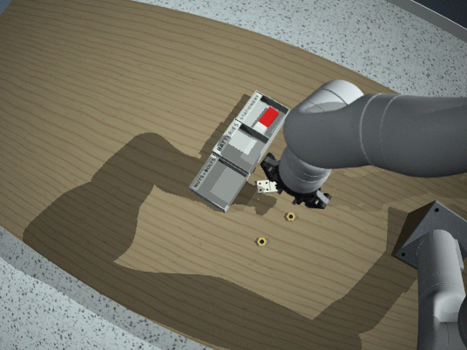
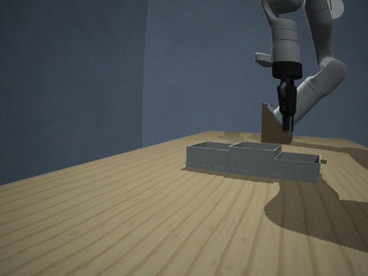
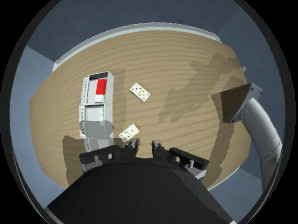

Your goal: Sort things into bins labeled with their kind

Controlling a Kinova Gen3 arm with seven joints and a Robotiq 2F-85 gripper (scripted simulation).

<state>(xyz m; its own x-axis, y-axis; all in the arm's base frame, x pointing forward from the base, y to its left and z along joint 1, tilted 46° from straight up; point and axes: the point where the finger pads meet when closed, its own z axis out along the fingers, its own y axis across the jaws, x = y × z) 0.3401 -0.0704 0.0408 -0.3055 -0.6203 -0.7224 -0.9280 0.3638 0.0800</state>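
My gripper (image 1: 288, 197) (image 2: 288, 130) (image 3: 144, 145) is partly open, nothing between its fingertips, above the table right of the bins. The STATIONERY bin (image 1: 247, 114) (image 2: 207, 158) holds a red and white block (image 1: 268, 117) (image 3: 101, 86). The BATTERIES bin (image 1: 227, 137) (image 2: 252, 159) and the NUTS+BOLTS bin (image 1: 205, 172) (image 2: 299, 169) show nothing inside in the top view. Two brass nuts (image 1: 287, 217) (image 1: 258, 242) lie on the table; the wrist view does not show them. One domino (image 1: 262, 186) (image 3: 129, 133) lies beside the bins. Another domino (image 3: 140, 92) is hidden by the arm in the top view.
The three bins stand in a touching row on the wooden table (image 1: 109, 87) (image 2: 120, 206). The BATTERIES bin's walls stand higher than the NUTS+BOLTS bin's. The arm's base mount (image 1: 429, 218) (image 3: 240, 102) stands at the right.
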